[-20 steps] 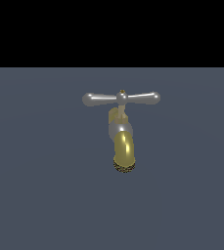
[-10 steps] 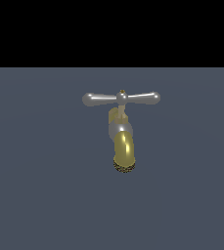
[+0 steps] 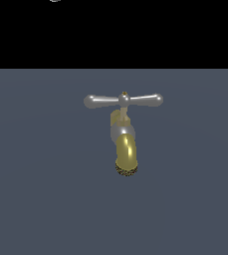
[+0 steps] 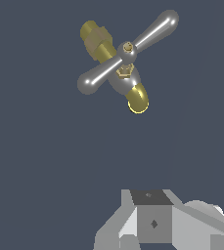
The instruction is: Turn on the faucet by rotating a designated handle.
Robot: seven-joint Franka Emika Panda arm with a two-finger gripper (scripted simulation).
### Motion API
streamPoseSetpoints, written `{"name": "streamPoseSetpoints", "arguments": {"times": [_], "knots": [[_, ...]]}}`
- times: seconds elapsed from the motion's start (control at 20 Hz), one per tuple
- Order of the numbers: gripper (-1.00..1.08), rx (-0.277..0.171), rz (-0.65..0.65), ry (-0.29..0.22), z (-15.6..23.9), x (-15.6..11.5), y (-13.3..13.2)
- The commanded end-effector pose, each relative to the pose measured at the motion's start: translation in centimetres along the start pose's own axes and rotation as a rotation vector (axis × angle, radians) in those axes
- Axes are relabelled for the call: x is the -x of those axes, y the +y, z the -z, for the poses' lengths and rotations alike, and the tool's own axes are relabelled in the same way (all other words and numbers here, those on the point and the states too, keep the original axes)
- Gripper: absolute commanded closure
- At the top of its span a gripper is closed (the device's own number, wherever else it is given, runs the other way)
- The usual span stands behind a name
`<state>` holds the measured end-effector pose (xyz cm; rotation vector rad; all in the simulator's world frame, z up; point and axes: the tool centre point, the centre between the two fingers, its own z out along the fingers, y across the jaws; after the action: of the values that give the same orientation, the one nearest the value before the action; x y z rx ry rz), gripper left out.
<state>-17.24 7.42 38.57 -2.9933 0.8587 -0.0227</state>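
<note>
Faucet [image 3: 125, 144] at centre of the exterior view, standing alone on plain grey ground [image 3: 36, 189]. Handle [image 3: 123, 100] on top of it, lying level across the frame, one bulbous end toward the exterior view's left, the other toward its right, with the brass knob [image 3: 124, 93] between them. Spout [image 3: 127, 152] curving down toward the lower middle of the frame, ending in a dark mesh tip [image 3: 127, 171].

Gripper [image 4: 155, 222] seen as grey housing in the wrist view and just showing at the top edge of the exterior view, well apart from the handle and touching nothing. Fingers not shown; cannot tell whether spread or closed. Certainly grasping nothing.

Step in hand, by judgement: the approach, with the turn not yet begun.

To do it well:
- Pick one arm of the handle, out near its rounded end, far from the knob, for the most leverage.
- Come in beside that end rather than on top, to push on its flank.
- Sweep in an arc about the knob, not in a straight line, or risk slipping off the shiny rounded metal.
- Stay clear of the spout; pushing there turns nothing.

Count: one faucet, one handle with two arms, one knob, one spout, one gripper.
</note>
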Motion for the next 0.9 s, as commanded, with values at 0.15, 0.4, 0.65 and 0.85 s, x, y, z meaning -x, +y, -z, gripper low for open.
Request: {"name": "streamPoseSetpoints", "arguments": {"times": [0.15, 0.4, 0.65, 0.85], "knots": [[1.08, 0.001, -0.123, 0.000, -2.6, -1.5, -2.3], [1.08, 0.003, -0.231, 0.000, -4.8, -3.0, -4.2], [1.08, 0.006, -0.336, 0.000, -7.0, -4.7, -5.9], [1.08, 0.008, -0.418, 0.000, -8.7, -6.2, -7.0]]}}
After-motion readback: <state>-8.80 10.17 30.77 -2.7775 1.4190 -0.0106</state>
